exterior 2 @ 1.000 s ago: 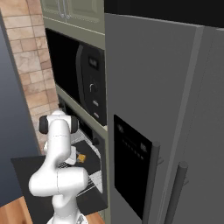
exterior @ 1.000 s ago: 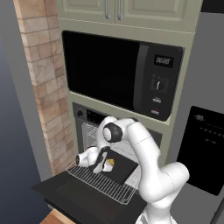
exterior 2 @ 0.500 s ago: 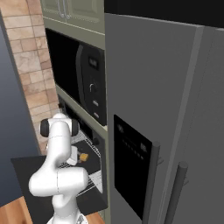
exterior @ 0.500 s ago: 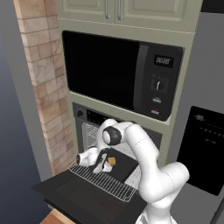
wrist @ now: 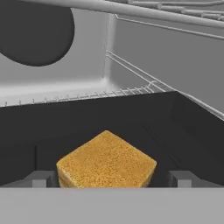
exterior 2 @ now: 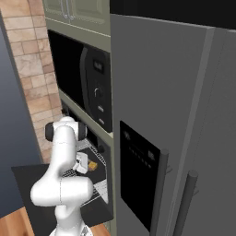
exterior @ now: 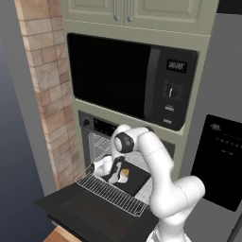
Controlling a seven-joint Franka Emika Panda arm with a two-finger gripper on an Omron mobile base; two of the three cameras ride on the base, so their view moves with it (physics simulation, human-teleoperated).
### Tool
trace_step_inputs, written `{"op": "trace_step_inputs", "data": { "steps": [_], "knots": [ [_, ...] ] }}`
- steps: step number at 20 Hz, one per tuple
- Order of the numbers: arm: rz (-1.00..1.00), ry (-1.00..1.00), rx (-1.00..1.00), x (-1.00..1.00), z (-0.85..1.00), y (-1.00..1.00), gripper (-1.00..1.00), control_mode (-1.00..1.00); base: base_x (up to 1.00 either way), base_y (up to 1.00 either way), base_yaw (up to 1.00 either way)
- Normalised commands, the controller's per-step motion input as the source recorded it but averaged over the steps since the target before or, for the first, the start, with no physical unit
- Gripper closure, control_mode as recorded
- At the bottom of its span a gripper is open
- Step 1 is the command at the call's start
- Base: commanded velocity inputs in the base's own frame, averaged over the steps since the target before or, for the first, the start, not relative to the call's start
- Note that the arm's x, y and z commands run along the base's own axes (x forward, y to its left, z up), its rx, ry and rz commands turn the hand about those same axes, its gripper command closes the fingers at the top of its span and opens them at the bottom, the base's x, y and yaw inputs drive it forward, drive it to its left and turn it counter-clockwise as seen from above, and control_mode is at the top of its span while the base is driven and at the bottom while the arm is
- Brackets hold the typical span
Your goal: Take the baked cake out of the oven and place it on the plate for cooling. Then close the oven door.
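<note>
- Brick pillar on the left and a grey refrigerator on the right frame the left base view, with a large black microwave set in a pale green cabinet wall between them.
- Below the microwave sits the black-fronted built-in oven, its wide flat black door folded down level and a silver wire rack drawn out over it.
- On that rack lies a dark rectangular tray, and the small tan-brown cake rests on the tray, near its left end.
- The white arm bends down from its dark elbow joint, and the gripper hangs at the cake's left side, just beside it; from this side I cannot tell how the jaws stand.
- Grey refrigerator doors take up most of the right base view, with the microwave seen edge-on to their left.
- Beyond the white arm, the cake shows as a small orange-brown spot on the dark tray, just right of the white hand.
- Grey oven walls and wire rack rails form the background of the hand view, above the tray's dark wall.
- The cake lies low in the middle as a golden, porous block, one corner turned toward the camera.
- The two grey finger tips stand wide apart, one at each side of the cake and clear of it, so the jaws are released and grasp nothing.
</note>
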Motion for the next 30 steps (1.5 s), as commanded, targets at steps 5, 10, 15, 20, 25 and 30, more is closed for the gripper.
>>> {"op": "trace_step_inputs", "data": {
  "steps": [5,10,15,20,25,30],
  "knots": [
    [0.00,0.02,0.01,0.19,-0.02,-0.33,1.00,-1.00,0.00,0.00,0.00],
    [0.01,0.03,0.00,-0.06,-0.39,0.03,1.00,-1.00,0.00,0.00,0.00],
    [0.00,-0.01,0.00,-0.45,0.07,0.34,1.00,-1.00,0.00,0.00,0.00],
    [0.00,-0.12,0.00,-0.92,0.80,0.70,1.00,-1.00,0.00,0.00,0.00],
    [0.00,-0.02,0.00,-0.85,1.00,0.77,1.00,-1.00,0.00,0.00,0.00],
    [0.00,0.02,0.00,-0.79,1.00,0.62,1.00,-1.00,0.00,0.00,0.00]
  ]
}}
